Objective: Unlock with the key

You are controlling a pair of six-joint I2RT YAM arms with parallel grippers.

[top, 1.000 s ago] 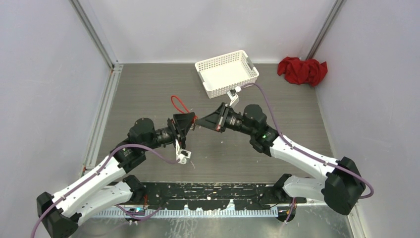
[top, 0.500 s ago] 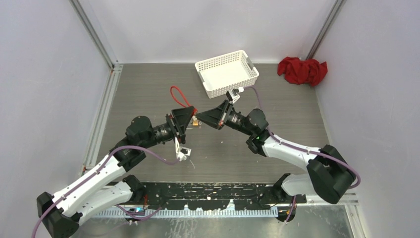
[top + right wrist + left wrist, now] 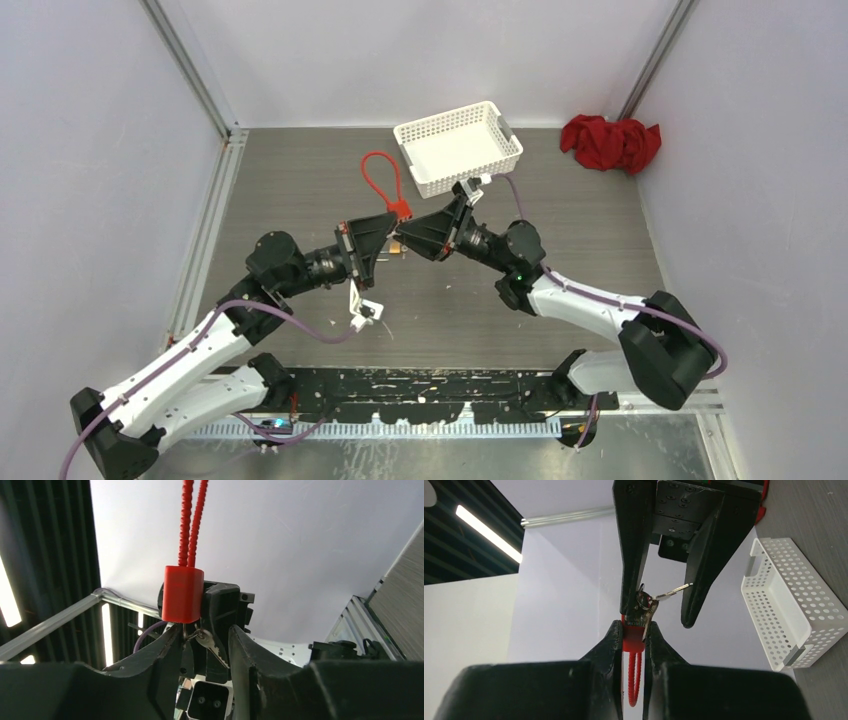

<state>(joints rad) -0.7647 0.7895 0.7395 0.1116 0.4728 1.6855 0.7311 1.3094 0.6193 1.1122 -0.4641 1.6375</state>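
The two arm bases are bolted at the near edge of the grey wood-grain bench (image 3: 300, 180), and both arms are angled inward so that their grippers are brought tip to tip over the middle of the bench.

The left gripper (image 3: 634, 627) is clamped on the body of a red cable padlock (image 3: 634, 636). In the left wrist view its two black fingers are pressed against opposite sides of the red block, and the ribbed cable is seen running back between them.

A small bunch of silver metal keys (image 3: 646, 606) is attached at the end of the padlock body that faces the right arm. The right gripper (image 3: 205, 630) is held with its jaws apart, one on each side of the bunch. One finger lies right against the keys and the tip of one key reaches the other, but nothing is pinched.

From the padlock body the red cable loop (image 3: 382, 172) is extended toward the far edge of the bench; whether it rests on the surface cannot be told.

Just beyond the right gripper, close to the far edge, a white perforated plastic basket (image 3: 500, 150) is set at a slight angle. A crumpled red cloth (image 3: 610, 142) is lying in the far right corner, well apart from the basket.
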